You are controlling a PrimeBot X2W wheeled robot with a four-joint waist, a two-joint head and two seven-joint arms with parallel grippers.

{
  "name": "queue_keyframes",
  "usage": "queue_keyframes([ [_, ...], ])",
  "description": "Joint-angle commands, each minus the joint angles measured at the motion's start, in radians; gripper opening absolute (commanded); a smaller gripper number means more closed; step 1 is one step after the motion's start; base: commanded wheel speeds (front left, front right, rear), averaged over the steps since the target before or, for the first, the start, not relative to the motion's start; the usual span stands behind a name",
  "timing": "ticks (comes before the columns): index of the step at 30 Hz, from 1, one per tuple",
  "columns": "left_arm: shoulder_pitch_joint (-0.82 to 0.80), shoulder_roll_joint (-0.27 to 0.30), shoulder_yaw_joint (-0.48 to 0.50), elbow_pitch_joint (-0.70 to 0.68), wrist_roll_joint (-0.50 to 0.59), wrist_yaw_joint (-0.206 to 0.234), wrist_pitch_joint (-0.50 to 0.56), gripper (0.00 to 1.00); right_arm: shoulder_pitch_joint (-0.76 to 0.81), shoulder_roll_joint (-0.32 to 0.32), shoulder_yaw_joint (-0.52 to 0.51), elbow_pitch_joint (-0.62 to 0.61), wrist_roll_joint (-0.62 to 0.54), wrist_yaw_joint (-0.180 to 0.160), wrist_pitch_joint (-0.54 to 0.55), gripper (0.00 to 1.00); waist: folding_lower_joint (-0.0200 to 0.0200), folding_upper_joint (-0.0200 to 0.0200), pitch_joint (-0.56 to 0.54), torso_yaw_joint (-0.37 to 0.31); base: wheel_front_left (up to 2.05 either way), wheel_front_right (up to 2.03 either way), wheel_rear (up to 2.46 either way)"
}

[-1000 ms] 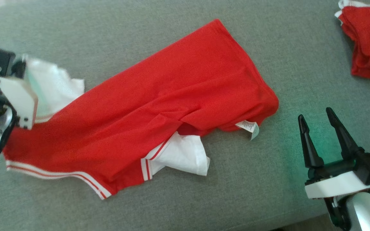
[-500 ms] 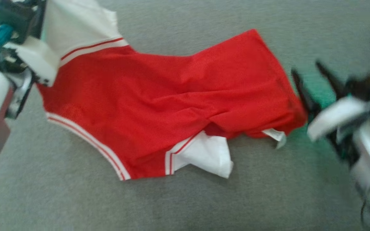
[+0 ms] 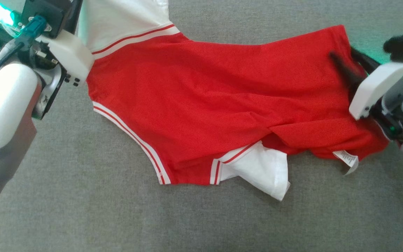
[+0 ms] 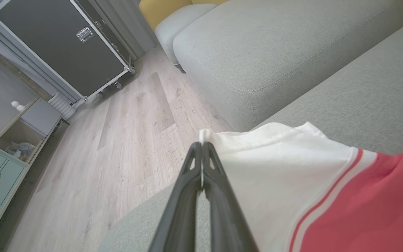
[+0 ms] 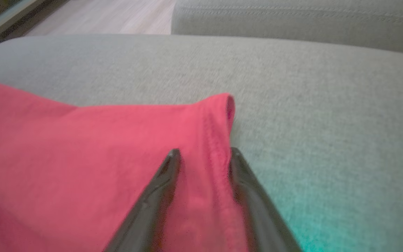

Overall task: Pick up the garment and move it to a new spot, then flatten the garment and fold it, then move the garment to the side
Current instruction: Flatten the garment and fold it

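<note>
Nearest to us the grey sofa cushion (image 3: 82,210) is lying under the red T-shirt (image 3: 222,94), which is sprawling crumpled across it from our left to our right. Along the shirt's near edge a near white sleeve (image 3: 264,171) with red-and-white striped trim is poking out from under the red cloth. Just to the right of it a white care label (image 3: 347,161) is trailing onto the cushion.

Farther out on the left, we are holding the left gripper (image 4: 201,144) fully closed. Its two fingers are pressing together on the hem of the far white sleeve (image 4: 282,164), which is stretching away from the red body.

On the right, we are holding the right gripper (image 5: 203,151) with its fingers parted. They are straddling the stitched hem at the shirt's far right corner, one finger lying on the red fabric and the other sitting at its edge, and they are clamping nothing.

Beyond the left gripper, a pale wooden floor (image 4: 128,140) is running away to a black flight case (image 4: 61,45) on castors, with another grey sofa section (image 4: 275,45) standing to the right of it
</note>
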Motion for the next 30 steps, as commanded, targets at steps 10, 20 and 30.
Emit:
queue_keyframes([
  [10,-0.103,0.029,0.054,0.021,0.032,0.012,-0.150,0.00,-0.201,-0.093,0.101,0.063,0.059,-0.001,-0.270,0.00,-0.0001,0.0000,-0.045,-0.078,0.00,0.00,0.00],
  [20,0.010,0.011,0.085,-0.025,-0.011,0.060,-0.328,0.00,-0.057,-0.222,-0.019,-0.129,-0.024,-0.001,-0.314,0.00,-0.0001,0.0000,-0.156,-0.170,0.00,0.00,0.00],
  [30,0.374,0.110,0.069,-0.211,-0.071,0.171,-0.322,0.00,0.552,-0.248,-0.031,-0.359,0.003,-0.001,-0.301,0.00,-0.0001,0.0000,-0.205,-0.197,0.00,0.00,0.00],
])
